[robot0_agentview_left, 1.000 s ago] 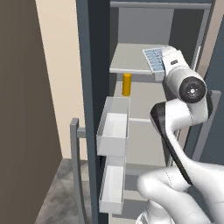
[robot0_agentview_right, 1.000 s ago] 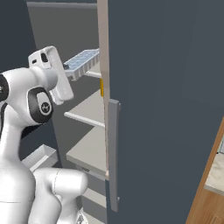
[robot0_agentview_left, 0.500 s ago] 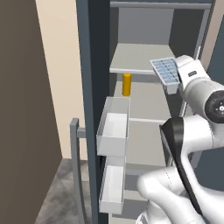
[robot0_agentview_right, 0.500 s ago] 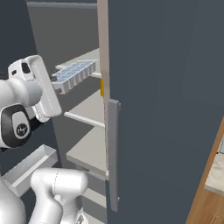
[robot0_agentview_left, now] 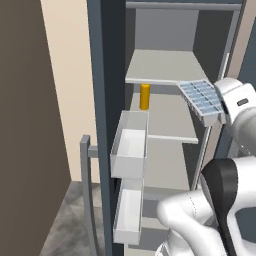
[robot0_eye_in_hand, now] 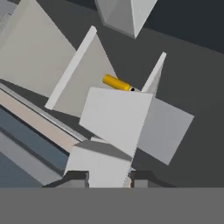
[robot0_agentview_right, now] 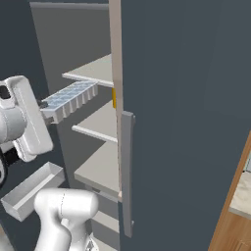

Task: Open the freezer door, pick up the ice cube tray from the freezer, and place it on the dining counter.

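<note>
The freezer (robot0_agentview_left: pixel 165 65) stands open, and its freezer door (robot0_agentview_left: pixel 102 100) is swung out to the left with white bins on its inner side. The ice cube tray (robot0_agentview_left: pixel 201 99), white with pale blue cells, hangs tilted in the air in front of the shelves. My gripper (robot0_agentview_left: pixel 216 111) is shut on the tray's near end. In the right base view the ice cube tray (robot0_agentview_right: pixel 68 99) sticks out from my gripper (robot0_agentview_right: pixel 45 107) toward the shelves. In the hand view the tray's pale underside (robot0_eye_in_hand: pixel 116 122) runs forward from my gripper (robot0_eye_in_hand: pixel 111 177). A strip of the dining counter (robot0_agentview_right: pixel 242 193) shows at the far right.
An orange cylinder (robot0_agentview_left: pixel 145 96) stands on the middle shelf behind the tray. Two white door bins (robot0_agentview_left: pixel 129 150) jut out beside the shelves. The door's grey handle (robot0_agentview_left: pixel 86 190) sticks out at the lower left. The plain slate-blue door (robot0_agentview_right: pixel 186 122) with its handle (robot0_agentview_right: pixel 126 171) stands close on the right.
The hand has drawn the ice cube tray out from the upper shelf, toward the base and lower. The wrist has turned with it, and the grip has held.
</note>
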{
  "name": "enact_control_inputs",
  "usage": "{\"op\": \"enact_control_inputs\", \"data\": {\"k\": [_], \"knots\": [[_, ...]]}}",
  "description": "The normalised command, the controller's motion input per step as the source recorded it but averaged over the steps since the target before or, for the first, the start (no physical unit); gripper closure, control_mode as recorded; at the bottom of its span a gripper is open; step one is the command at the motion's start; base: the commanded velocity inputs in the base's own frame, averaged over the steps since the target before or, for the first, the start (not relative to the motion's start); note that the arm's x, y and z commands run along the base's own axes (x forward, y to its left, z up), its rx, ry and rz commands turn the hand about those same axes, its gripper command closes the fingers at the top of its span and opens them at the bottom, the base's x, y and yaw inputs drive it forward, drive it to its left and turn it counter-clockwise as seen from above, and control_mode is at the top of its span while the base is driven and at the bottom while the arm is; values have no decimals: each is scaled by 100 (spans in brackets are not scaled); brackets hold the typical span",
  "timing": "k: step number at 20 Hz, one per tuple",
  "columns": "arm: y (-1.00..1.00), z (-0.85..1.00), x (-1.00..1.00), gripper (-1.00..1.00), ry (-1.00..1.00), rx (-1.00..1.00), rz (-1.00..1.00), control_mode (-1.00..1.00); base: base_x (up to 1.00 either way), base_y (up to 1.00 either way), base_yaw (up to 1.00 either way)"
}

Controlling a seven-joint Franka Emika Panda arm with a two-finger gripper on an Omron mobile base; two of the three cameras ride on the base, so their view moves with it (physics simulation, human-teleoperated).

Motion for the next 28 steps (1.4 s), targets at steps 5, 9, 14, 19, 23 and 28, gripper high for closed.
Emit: {"op": "enact_control_inputs", "data": {"k": [5, 9, 14, 19, 23, 28], "knots": [[13, 0, -74, 100, 14, 0, 1, -100, 0, 0, 0], [2, 0, -61, 100, 1, 0, 1, -100, 0, 0, 0], [0, 0, -64, 100, 0, 0, 3, -100, 0, 0, 0], [0, 0, -47, 100, 0, 0, 0, -100, 0, 0, 0], [0, 0, -9, 100, 0, 0, 0, 100, -7, 0, 0], [0, 0, 0, 100, 0, 0, 0, 100, -32, -1, -33]]}}
